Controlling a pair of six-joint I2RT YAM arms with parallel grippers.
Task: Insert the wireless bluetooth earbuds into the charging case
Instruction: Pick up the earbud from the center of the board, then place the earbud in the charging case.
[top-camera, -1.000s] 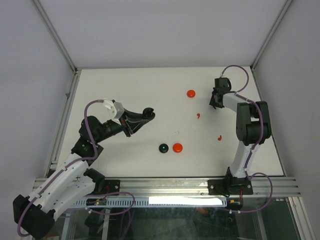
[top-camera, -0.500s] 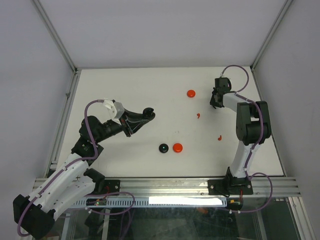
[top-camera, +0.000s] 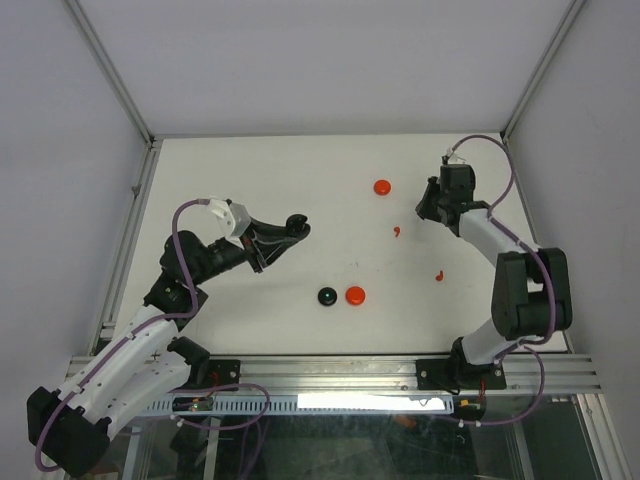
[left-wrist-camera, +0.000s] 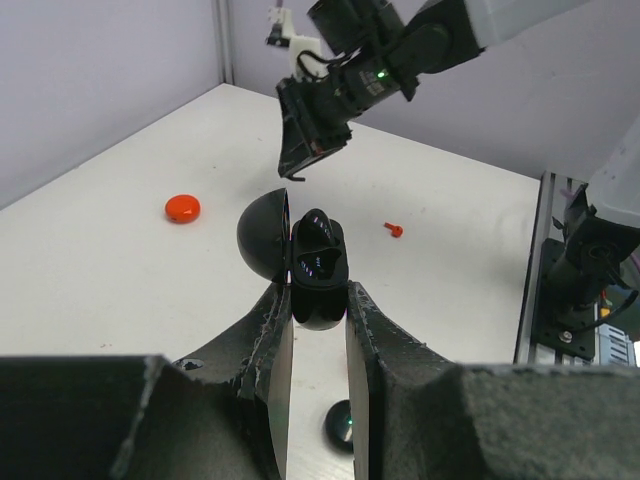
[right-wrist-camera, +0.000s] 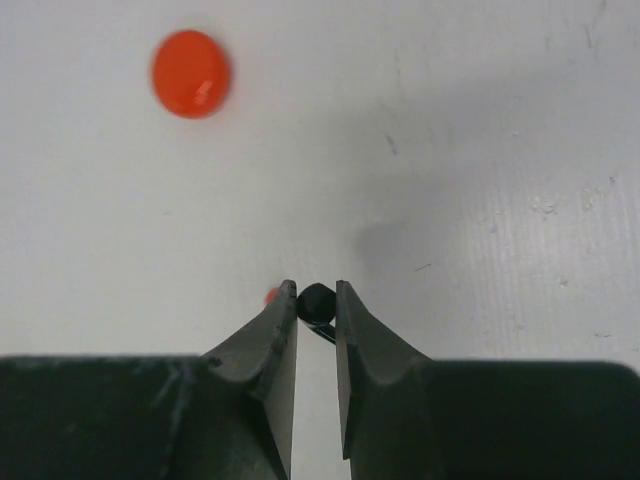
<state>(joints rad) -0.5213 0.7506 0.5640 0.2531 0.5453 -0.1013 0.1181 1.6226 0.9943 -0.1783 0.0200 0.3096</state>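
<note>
**Left gripper** (left-wrist-camera: 319, 292): closed on the charging case (left-wrist-camera: 318, 262). Both fingers press the sides of the black case body. The case is held upright, clear of the white table (top-camera: 250, 170), over its left-centre area. The lid (left-wrist-camera: 262, 235) stands open, hinged back to one side. The wrist view does not resolve what the open top of the case contains.

**Right gripper** (right-wrist-camera: 316, 289): closed on a black earbud (right-wrist-camera: 320, 303). The earbud sits pinched between the two fingertips, its rounded head showing in the narrow gap. This gripper is over the far right of the table, well apart from the case. A small red speck (right-wrist-camera: 270, 295) shows just beside one finger. It is too small to identify.

**Loose earbuds on the table:**
- Far red earbud (top-camera: 397, 232): just near of the right gripper.
- Near red earbud (top-camera: 439, 276): nearer and further right, beside the right arm.

**Other items:**
- Far red disc (top-camera: 381, 187): just left of the right gripper.
- Black disc (top-camera: 326, 296) and near red disc (top-camera: 355, 295): side by side at table centre, nearer than the held case, the black one on the left.
</note>
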